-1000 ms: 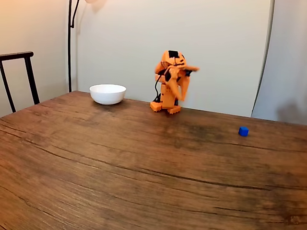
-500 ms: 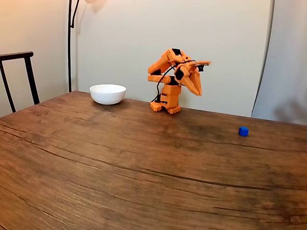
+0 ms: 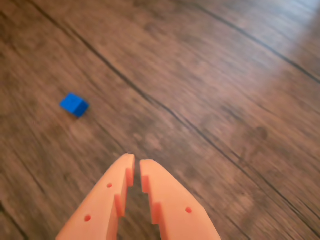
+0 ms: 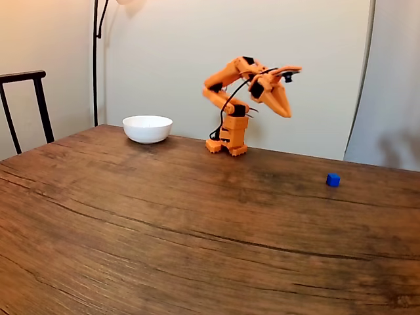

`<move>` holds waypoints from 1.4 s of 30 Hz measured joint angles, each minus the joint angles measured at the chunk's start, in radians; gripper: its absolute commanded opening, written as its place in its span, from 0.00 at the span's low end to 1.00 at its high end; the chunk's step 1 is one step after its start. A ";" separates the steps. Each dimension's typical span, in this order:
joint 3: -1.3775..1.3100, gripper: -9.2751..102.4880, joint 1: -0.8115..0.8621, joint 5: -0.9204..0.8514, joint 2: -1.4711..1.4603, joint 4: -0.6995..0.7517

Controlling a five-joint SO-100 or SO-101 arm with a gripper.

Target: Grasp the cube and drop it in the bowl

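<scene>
On the table [image 4: 164, 230] sit one cube [image 4: 333, 179] and one bowl [image 4: 147, 128]; the end effector [image 3: 137, 165], nearly closed, holds nothing.

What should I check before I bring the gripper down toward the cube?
1. Cube free on the table, nothing touching it: ok.
2. Gripper empty: ok.
3. Jaws wide enough to take the cube: not ok, the tips are nearly together.
4. Gripper lined up on the cube: not ok, in the wrist view the cube sits up and left of the tips.
5. Gripper low enough to grasp: not ok, the fixed view shows it high above the table.
6. Bowl upright and open to receive: ok.
</scene>
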 measured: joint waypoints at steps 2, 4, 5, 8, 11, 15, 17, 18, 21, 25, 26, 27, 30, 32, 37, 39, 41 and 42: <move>-0.058 0.08 -0.018 -0.002 -0.106 0.000; -0.103 0.08 -0.037 -0.002 -0.198 0.000; -0.123 0.08 -0.044 -0.002 -0.239 -0.005; -0.176 0.08 -0.067 -0.002 -0.341 -0.009; -0.225 0.08 -0.100 0.005 -0.422 -0.009; -0.304 0.08 -0.149 0.038 -0.538 -0.012; -0.359 0.08 -0.169 0.064 -0.607 -0.012; -0.388 0.08 -0.173 0.080 -0.646 -0.012; -0.479 0.08 -0.176 0.120 -0.769 -0.012; -0.584 0.08 -0.187 0.160 -0.922 -0.012; -0.604 0.08 -0.192 0.169 -0.953 -0.012; -0.621 0.08 -0.196 0.181 -0.980 -0.012; -0.644 0.08 -0.219 0.224 -1.032 -0.012; -0.644 0.08 -0.244 0.255 -1.055 -0.012; -0.644 0.08 -0.322 0.331 -1.088 0.000; -0.644 0.08 -0.354 0.354 -1.104 0.025; -0.644 0.10 -0.382 0.371 -1.123 0.037; -0.644 0.13 -0.396 0.374 -1.129 0.037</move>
